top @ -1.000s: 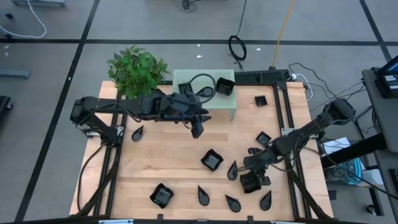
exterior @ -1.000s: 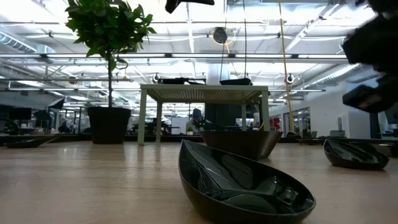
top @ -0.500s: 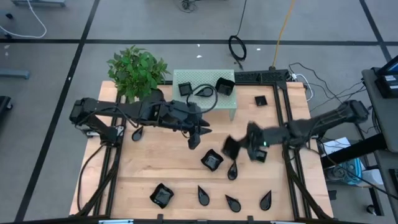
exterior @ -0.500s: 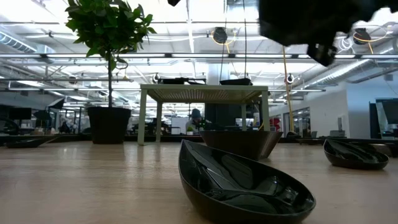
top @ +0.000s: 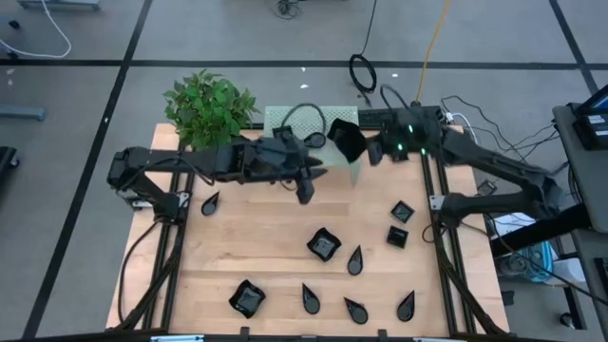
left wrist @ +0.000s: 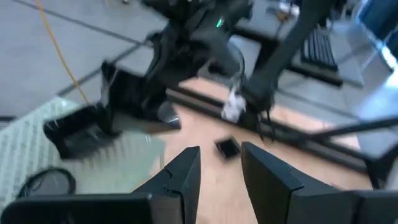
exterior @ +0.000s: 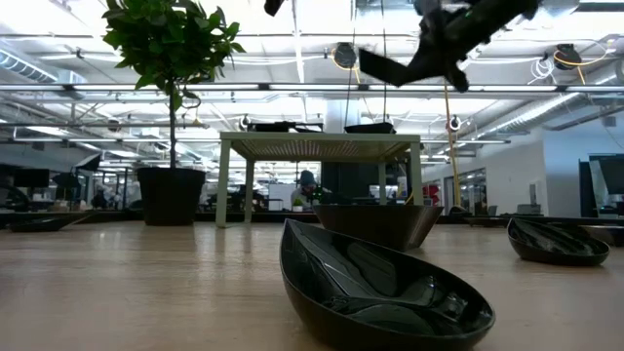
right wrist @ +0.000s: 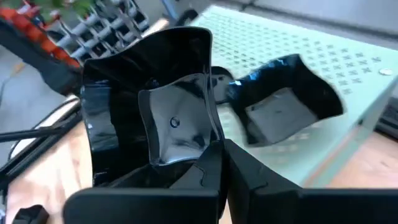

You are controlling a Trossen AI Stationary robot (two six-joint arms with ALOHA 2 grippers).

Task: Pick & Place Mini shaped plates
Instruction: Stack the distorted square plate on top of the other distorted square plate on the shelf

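Observation:
My right gripper (top: 365,148) is shut on a wavy-edged black mini plate (top: 346,141), held in the air over the right end of the pale green perforated stand (top: 285,116). In the low view the plate (exterior: 388,68) hangs well above the stand's top (exterior: 320,146). A second wavy-edged plate (right wrist: 286,102) rests on the stand just beyond it. My left gripper (top: 305,194) hovers open in front of the stand with nothing between its fingers (left wrist: 186,177). More black plates lie on the wooden table, among them a wavy one (top: 324,244) and a teardrop (top: 354,259). My right gripper pinches the wavy plate's wall at its rim (right wrist: 198,157) between its two fingers. It comes at the plate from the table's right side, slanting a little downward. The plate is lifted clear of the stand and tipped up on edge, its hollow (right wrist: 174,121) turned toward the wrist.
A potted plant (top: 209,109) stands at the far left corner beside the stand. Small square plates (top: 403,211) (top: 397,152) lie on the right. Teardrops (top: 311,297) (top: 407,304) and a wavy plate (top: 247,298) line the near edge. Black rails (top: 439,228) run along both sides.
My right gripper, staying shut on the wavy plate, has risen from the table's near right and swung toward the far edge to above the stand's right end. The plate has gone up with it, lifted clear and tipped on edge.

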